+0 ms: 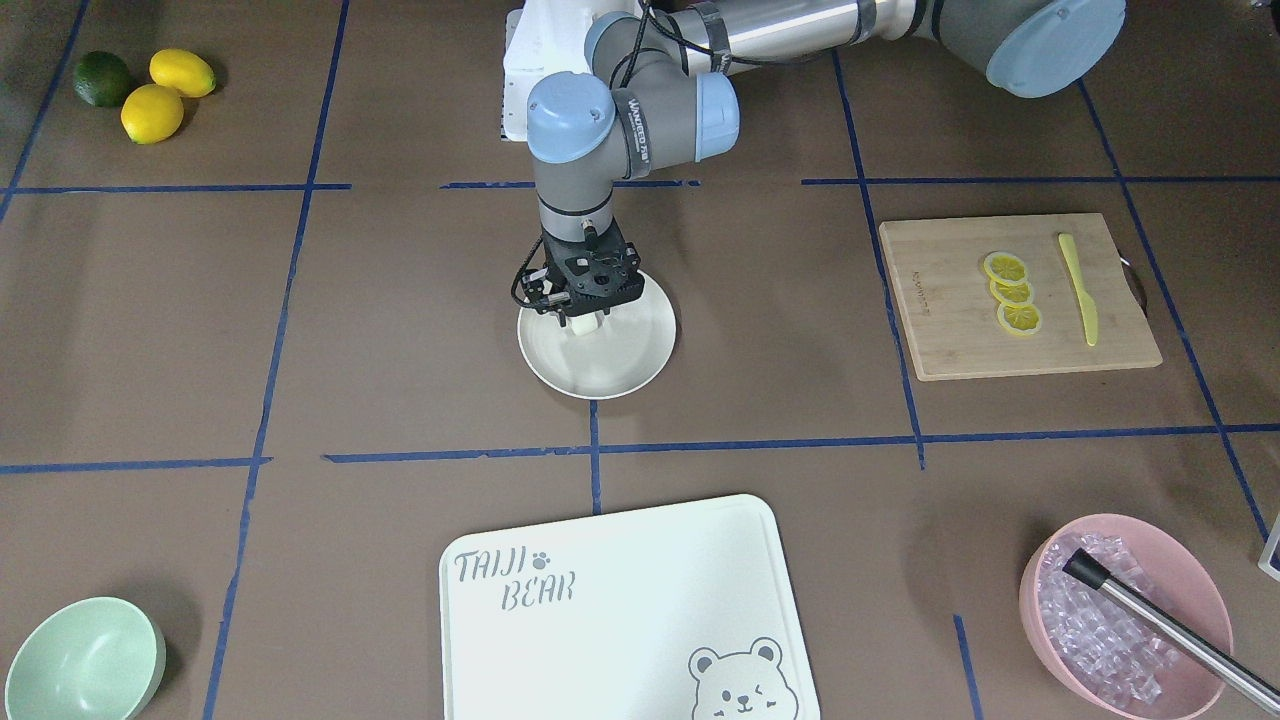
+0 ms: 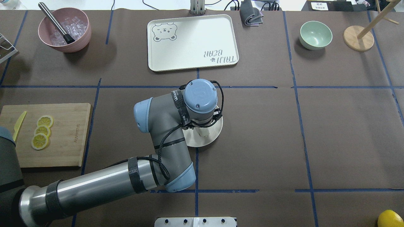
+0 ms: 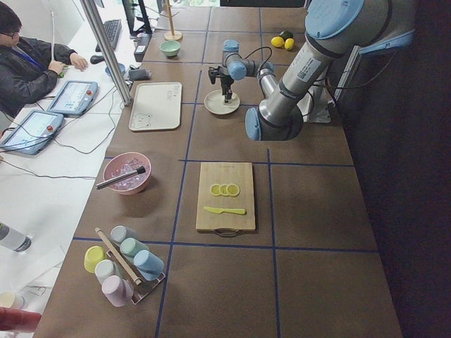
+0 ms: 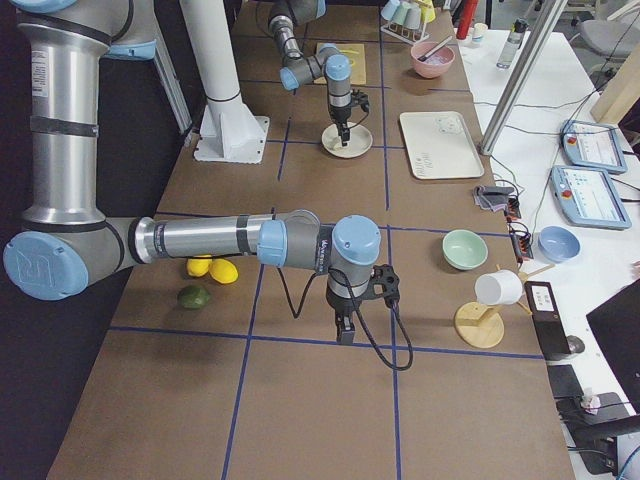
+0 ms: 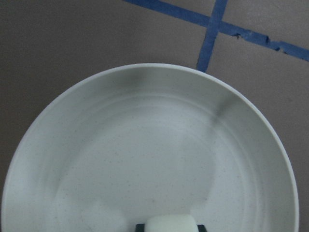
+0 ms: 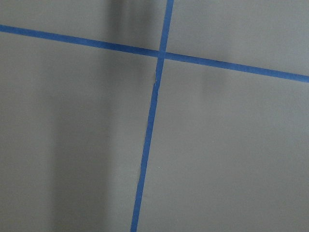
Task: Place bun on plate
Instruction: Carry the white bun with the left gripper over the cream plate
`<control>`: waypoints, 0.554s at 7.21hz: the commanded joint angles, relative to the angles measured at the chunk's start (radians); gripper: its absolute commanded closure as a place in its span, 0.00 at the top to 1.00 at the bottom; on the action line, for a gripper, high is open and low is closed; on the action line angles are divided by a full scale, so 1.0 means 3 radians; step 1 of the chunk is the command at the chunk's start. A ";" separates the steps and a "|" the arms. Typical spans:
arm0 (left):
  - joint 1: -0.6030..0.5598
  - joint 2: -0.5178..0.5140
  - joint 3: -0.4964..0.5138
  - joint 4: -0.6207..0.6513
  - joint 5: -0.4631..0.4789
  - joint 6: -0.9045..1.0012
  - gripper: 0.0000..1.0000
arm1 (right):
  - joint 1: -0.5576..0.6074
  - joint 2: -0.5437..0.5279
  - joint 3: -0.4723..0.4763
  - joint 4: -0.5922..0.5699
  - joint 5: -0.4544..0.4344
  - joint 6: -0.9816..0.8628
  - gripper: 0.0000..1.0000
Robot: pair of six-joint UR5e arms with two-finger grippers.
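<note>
Fingers of the left gripper (image 1: 584,312) are opening around the small smooth white oblong bun (image 5: 170,224), which sits on the round cream-white plate (image 1: 630,350) beneath them. We judge that only finishing the release and moving away are left.

My worktop (image 2: 347,142) is a wide, flat surface covered in matte brown sheeting. Lines of blue tape (image 2: 347,87) divide it into large rectangles. Along the side opposite my base runs a long white desk (image 3: 42,211), set close against the worktop's edge. Two flat tablet screens (image 3: 74,97) with pale blue displays lie on that desk, and thin dark cables trail across it. A silver metal post (image 3: 106,49) rises near the line where worktop and desk meet. On my base's side, past the worktop's edge, there is a dark strip (image 3: 423,176) with no detail I can make out. The light is even, and the shadows on the brown surface are soft and faint.
</note>
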 commanded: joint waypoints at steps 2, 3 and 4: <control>-0.0142 0.0237 -0.0441 0.0216 -0.0263 0.0571 1.00 | 0.0000 0.0004 -0.0006 0.0000 0.0000 0.0000 1.00; -0.0330 0.0604 -0.0889 0.0324 -0.0574 0.0894 1.00 | 0.0000 0.0004 -0.0006 0.0000 0.0000 0.0000 1.00; -0.0504 0.1018 -0.1344 0.0441 -0.0775 0.1348 1.00 | 0.0000 0.0004 -0.0011 0.0000 0.0000 0.0000 1.00</control>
